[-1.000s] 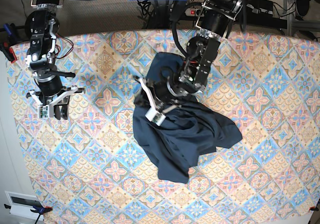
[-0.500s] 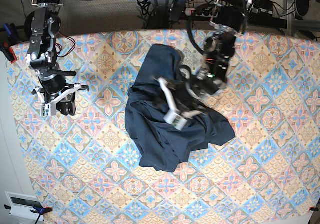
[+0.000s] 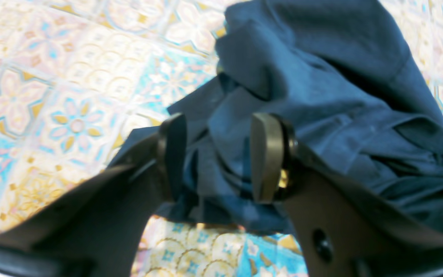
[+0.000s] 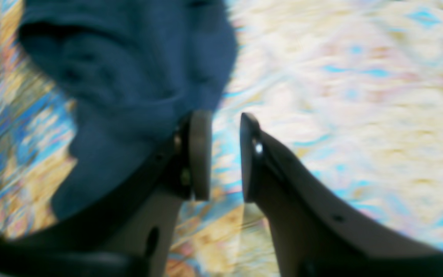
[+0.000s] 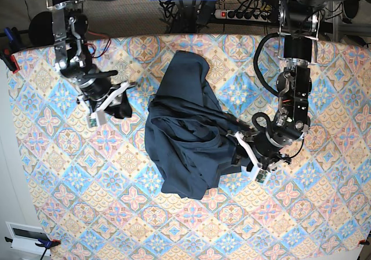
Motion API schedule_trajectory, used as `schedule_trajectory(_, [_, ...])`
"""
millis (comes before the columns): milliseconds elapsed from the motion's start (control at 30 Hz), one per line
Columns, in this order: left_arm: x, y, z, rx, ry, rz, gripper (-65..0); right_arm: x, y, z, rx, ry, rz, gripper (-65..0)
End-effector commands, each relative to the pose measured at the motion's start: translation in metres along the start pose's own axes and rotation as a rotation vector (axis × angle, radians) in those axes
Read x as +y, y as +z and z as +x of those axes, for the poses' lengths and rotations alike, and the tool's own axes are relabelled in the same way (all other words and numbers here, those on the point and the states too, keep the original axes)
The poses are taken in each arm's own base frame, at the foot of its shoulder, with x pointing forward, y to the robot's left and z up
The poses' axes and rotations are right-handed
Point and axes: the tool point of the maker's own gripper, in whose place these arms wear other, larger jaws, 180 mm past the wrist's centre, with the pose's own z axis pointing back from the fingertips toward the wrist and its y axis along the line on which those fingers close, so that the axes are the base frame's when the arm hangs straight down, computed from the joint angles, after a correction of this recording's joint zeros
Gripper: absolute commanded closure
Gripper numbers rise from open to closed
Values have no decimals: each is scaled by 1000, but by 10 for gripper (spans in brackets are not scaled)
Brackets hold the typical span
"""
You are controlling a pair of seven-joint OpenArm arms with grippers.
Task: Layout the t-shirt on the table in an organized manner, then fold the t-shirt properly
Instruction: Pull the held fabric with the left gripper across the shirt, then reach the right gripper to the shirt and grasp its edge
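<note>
The dark navy t-shirt point(image 5: 185, 138) lies crumpled in the middle of the patterned table point(image 5: 319, 213). My left gripper point(image 5: 239, 154) is at the shirt's right edge. In the left wrist view this gripper point(image 3: 219, 154) holds nothing, its fingers apart above the shirt point(image 3: 321, 77). My right gripper point(image 5: 117, 107) is over bare table, a little left of the shirt. In the blurred right wrist view it point(image 4: 223, 154) holds nothing, its fingers a narrow gap apart, with the shirt point(image 4: 129, 57) to its upper left.
A power strip and cables point(image 5: 243, 14) run behind the table's far edge. A white box point(image 5: 26, 237) sits off the table's front left corner. Patterned cloth surrounds the shirt on all sides.
My left gripper has moved right and toward the front, from the shirt's middle to its right edge, and the shirt has hardly changed shape. My right arm has swung up and right, closer to the shirt.
</note>
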Motion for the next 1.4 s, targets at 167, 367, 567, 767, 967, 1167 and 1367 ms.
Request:
schedule_trajectory(167, [66, 27, 3, -36, 37, 162, -270, 26, -5, 1, -4, 55, 73, -128])
schedule_trajectory(367, [124, 53, -33, 33, 83, 328, -270, 57, -21, 10, -2, 248, 109, -128])
schedule_trajectory(567, [143, 74, -63, 64, 150, 388, -270, 89, -35, 13, -9, 465, 136, -128])
schedule_trajectory(767, [136, 76, -87, 112, 160, 379, -270, 114, -42, 26, -48, 563, 188, -128])
schedule_trajectory(967, [131, 78, -101, 142, 167, 374, -270, 121, -53, 42, -67, 616, 199, -159])
schedule_trajectory(1167, [128, 80, -100, 138, 160, 371, -270, 112, -66, 27, -7, 623, 188, -199])
schedule_trajectory(1367, [112, 80, -88, 100, 147, 354, -270, 104, -80, -19, 123, 638, 199, -199])
